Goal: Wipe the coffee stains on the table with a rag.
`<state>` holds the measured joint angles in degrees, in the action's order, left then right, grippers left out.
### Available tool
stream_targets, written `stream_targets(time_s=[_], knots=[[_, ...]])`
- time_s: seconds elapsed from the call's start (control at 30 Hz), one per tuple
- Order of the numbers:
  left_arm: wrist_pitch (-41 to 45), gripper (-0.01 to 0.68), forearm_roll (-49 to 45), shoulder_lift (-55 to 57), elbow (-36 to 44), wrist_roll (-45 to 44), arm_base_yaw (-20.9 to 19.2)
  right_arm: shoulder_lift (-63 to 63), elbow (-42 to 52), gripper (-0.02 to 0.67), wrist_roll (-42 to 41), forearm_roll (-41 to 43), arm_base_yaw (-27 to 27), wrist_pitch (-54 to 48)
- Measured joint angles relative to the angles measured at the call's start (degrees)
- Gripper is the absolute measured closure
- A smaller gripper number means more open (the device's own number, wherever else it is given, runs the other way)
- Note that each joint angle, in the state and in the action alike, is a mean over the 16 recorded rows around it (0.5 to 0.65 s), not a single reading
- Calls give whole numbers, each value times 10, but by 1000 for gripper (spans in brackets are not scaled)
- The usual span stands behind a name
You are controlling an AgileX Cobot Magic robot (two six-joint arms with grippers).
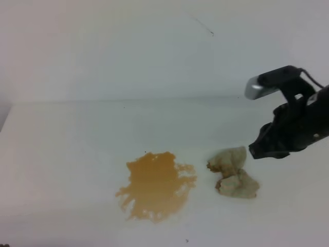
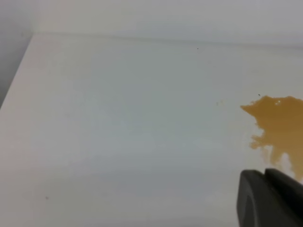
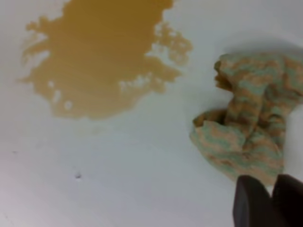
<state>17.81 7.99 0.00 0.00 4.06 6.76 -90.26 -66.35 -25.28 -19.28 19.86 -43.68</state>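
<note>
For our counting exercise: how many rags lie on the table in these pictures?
1. The rag lies crumpled on the table, just right of the coffee stain and apart from it. Nothing visible could hide a second one.

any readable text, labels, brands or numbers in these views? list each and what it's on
None: no view shows any word, number, logo or sign.
The rag: only tan and grey-green blotches, no tag or print.
The table: plain white, with the coffee stain and a few dark specks, no markings.
The right gripper and its camera housing: dark and silver surfaces, no legible label.
The left gripper: a blurred dark corner, nothing readable.
</note>
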Motion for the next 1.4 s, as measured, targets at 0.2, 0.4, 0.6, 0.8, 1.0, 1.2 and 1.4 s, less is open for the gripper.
stream_targets(time_s=[0.2,0.4,0.6,0.8,1.0,1.2,1.4], knots=[[0,675,0,0,0,0,0,-85,-31,331,0,2,21,37],[0,675,0,0,0,0,0,-161,-64,237,-1,8,27,77],[0,675,0,0,0,0,0,-225,-99,227,-2,14,28,102],[0,675,0,0,0,0,0,-272,-128,287,-2,17,28,98],[0,675,0,0,0,0,0,-296,-147,444,-3,15,28,94],[0,675,0,0,0,0,0,-301,-178,597,-26,-19,28,84],[0,675,0,0,0,0,0,-313,-226,651,-65,-81,29,70]])
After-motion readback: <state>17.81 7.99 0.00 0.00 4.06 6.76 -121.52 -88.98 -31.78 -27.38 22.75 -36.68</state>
